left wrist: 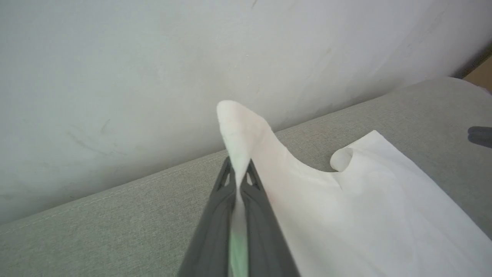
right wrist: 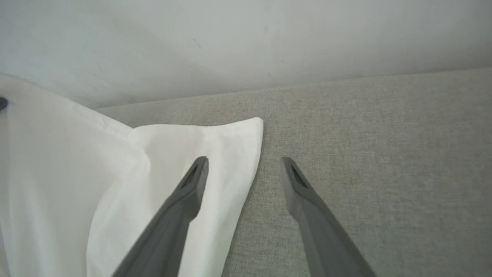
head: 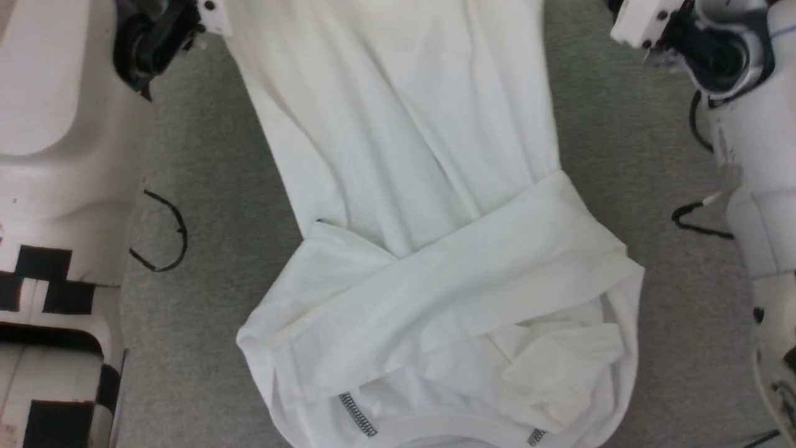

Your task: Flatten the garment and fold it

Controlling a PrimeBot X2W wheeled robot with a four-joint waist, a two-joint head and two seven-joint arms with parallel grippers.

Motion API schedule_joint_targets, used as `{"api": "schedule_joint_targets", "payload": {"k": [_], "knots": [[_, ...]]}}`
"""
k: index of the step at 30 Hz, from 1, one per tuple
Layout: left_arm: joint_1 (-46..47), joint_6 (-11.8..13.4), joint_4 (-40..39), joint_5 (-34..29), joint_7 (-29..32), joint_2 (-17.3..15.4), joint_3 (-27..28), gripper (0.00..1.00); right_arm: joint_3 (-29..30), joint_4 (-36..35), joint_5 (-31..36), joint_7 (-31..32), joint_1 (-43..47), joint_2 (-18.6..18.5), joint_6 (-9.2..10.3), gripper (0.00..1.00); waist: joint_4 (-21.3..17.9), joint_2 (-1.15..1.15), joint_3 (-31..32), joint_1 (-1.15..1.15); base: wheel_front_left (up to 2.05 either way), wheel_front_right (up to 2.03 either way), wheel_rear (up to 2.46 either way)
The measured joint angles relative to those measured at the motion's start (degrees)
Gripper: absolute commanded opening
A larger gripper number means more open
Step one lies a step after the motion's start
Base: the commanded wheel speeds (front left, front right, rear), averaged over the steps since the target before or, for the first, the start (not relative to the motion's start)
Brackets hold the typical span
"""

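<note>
The left claw (left wrist: 240,167) pinches a raised garment (left wrist: 365,200) corner; the right claw (right wrist: 245,161) hangs spread over another corner

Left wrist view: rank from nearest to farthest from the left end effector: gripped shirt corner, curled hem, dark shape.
1. The gripped shirt corner, inside the left end effector.
2. The curled hem, to its right.
3. The dark shape, at the far right edge.
</note>
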State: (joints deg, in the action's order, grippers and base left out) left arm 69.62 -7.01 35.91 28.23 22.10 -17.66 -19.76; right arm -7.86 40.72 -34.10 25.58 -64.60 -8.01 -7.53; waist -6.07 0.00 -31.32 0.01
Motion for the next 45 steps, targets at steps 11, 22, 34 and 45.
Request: {"api": "schedule_joint_targets", "payload": {"k": [11, 22, 34, 45], "knots": [[1.36, -0.09, -5.53, 2.22, -1.57, 2.19, -4.35, 0.00, 0.52, 19.69, 6.86, 5.14, -14.20, -1.38, 0.00, 1.00, 6.67, 0.00, -4.92, 0.00, 0.00, 0.00, 0.00], [1.29, -0.09, -6.65, 6.46, -2.56, 0.16, -8.75, 0.00, -0.64, 27.66, 8.95, 10.98, -19.11, -2.31, 0.01, 0.00, 9.72, 0.00, -6.28, -0.02, 0.00, 0.00, 0.00], [1.15, -0.11, -1.29, 7.84, -8.09, -1.77, -10.36, 0.00, -4.93, 22.40, 7.15, -0.68, -17.19, -3.69, 0.00, 0.00, 8.63, 0.00, -2.46, -0.01, 0.00, 0.00, 0.00], [-5.50, -0.26, 1.19, 10.65, -15.06, -4.44, -8.87, 0.00, -14.75, 4.44, -4.32, -7.53, -5.15, -9.56, 0.00, 0.00, 6.22, 0.00, 6.30, -0.02, 0.00, 0.00, 0.00]]}}
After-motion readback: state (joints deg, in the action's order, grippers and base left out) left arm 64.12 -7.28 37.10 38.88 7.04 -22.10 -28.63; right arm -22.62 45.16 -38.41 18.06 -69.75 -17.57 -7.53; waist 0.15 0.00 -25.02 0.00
